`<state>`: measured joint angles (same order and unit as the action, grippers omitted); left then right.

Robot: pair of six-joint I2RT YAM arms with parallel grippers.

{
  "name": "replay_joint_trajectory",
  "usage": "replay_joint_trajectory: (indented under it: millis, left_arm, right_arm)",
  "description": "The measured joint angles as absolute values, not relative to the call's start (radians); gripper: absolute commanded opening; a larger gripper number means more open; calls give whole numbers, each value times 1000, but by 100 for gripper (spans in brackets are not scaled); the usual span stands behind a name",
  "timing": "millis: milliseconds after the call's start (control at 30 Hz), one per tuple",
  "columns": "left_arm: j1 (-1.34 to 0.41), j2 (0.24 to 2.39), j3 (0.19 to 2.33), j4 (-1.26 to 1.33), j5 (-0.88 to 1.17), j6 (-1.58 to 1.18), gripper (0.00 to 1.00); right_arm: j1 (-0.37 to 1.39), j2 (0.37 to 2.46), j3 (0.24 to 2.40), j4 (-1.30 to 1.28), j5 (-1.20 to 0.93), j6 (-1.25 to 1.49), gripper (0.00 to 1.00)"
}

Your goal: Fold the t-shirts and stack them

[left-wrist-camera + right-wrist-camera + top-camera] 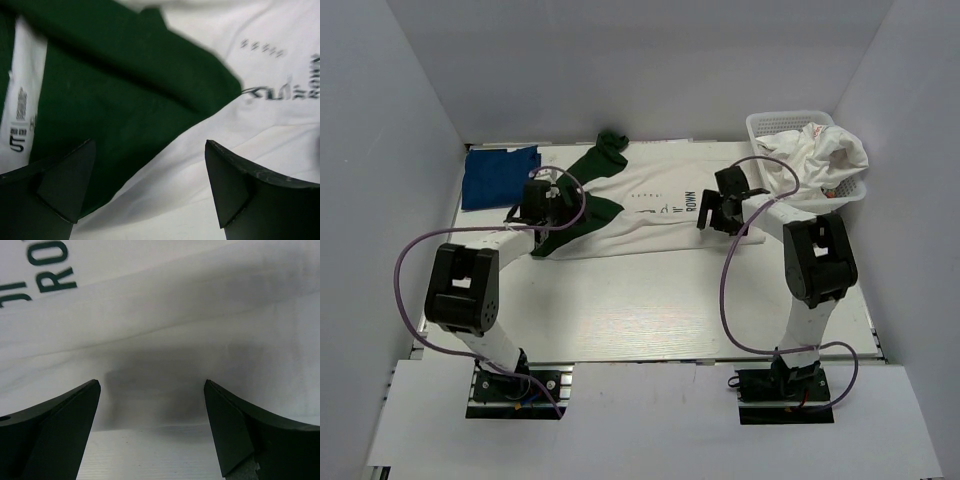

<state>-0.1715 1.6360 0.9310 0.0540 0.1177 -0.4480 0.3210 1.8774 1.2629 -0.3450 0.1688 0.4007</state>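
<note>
A single white plastic lattice basket (pixel 772 124) stands at the far right corner of the pale wood-grain surface (pixel 650 310). It holds a crumpled heap of white t-shirts with small prints (pixel 825 155), which spills over its right and near rim. How many shirts are in the heap cannot be told.

Outside the basket lie two shirts. A white cloth t-shirt with dark green sleeves (pixel 650 215) is spread sideways across the far middle of the surface, one sleeve pointing far and the other near, both at its left end. A dark blue cloth t-shirt (pixel 500 175) lies flat at the far left, just beside it.

Two arms work here. The left arm (pixel 470 290) rises from its near-left base, bends at a raised elbow and reaches far and right. Its jaws hang over the near dark green sleeve (pixel 115 100), where the green meets the white body, and they stand wide apart with nothing between them. The right arm (pixel 815 260) leans far and left from its near-right base. Its jaws hover over the right end of the same shirt, near the dark green lettering (pixel 50 275), above the cloth's edge on the bare surface. They too are spread wide and grip nothing.
</note>
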Motion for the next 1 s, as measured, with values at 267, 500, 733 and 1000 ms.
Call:
replay_joint_trajectory:
  millis: [267, 500, 733, 1000]
  left_arm:
    - [-173, 1708, 892, -16, 150, -469, 100]
    - [-180, 1326, 540, -69, 170, -538, 100]
    - [-186, 783, 361, -321, 150, -677, 100]
    - [-171, 791, 522, -315, 85, -708, 100]
  right_arm:
    - [320, 1795, 1085, -223, 117, 456, 90]
    - [371, 1457, 735, -245, 121, 543, 89]
    - [522, 1244, 645, -385, 126, 530, 90]
    - [700, 1417, 1016, -273, 65, 376, 90]
